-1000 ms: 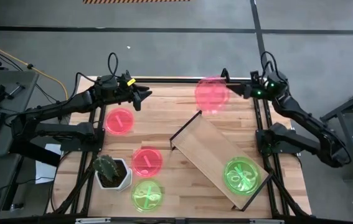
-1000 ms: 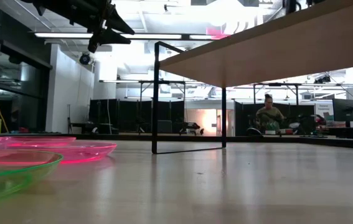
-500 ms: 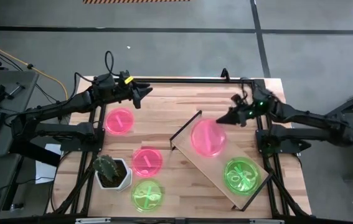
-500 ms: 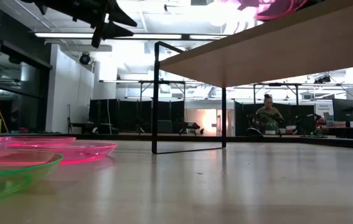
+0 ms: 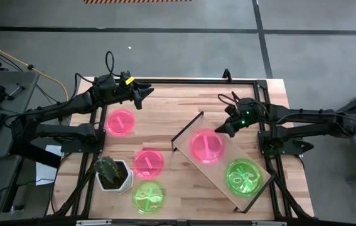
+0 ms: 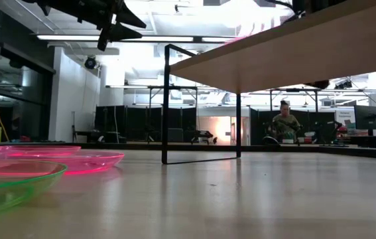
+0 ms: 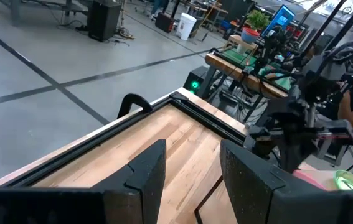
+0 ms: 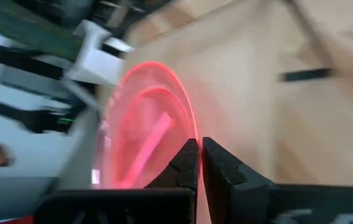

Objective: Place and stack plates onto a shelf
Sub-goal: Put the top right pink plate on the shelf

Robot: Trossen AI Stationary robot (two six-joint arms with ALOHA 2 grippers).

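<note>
My right gripper [image 5: 220, 130] is shut on a pink plate [image 5: 206, 145] that hovers over the far-left half of the wooden shelf [image 5: 221, 168]. A green plate [image 5: 245, 177] lies on the shelf's near-right end. On the table lie two more pink plates [image 5: 120, 122] [image 5: 147, 162] and a green plate [image 5: 147, 196]. My left gripper [image 5: 145, 95] waits open above the table's far left, holding nothing; its fingers [image 7: 148, 171] show apart in the left wrist view. My right gripper pinches the pink plate's rim [image 8: 192, 144] between its two shut fingers, on the plate's far-right side. The fingers come slanting down from the table's far right. The plate shows round from above over the shelf board; whether it touches the board I cannot tell.
A white pot with a cactus [image 5: 112, 172] stands at the near left, to the left of the loose near plates. The shelf lies askew across the table's right half, with a thin dark open wire-frame leg [image 5: 187, 130] at its far-left end. Black frame rails [image 5: 184, 80] run along the table's edges.
My right gripper has swung from the table's far edge toward the near side and down, tipping downward, and stays shut on the pink plate. The plate has travelled from above the far edge to over the shelf's far-left half.
</note>
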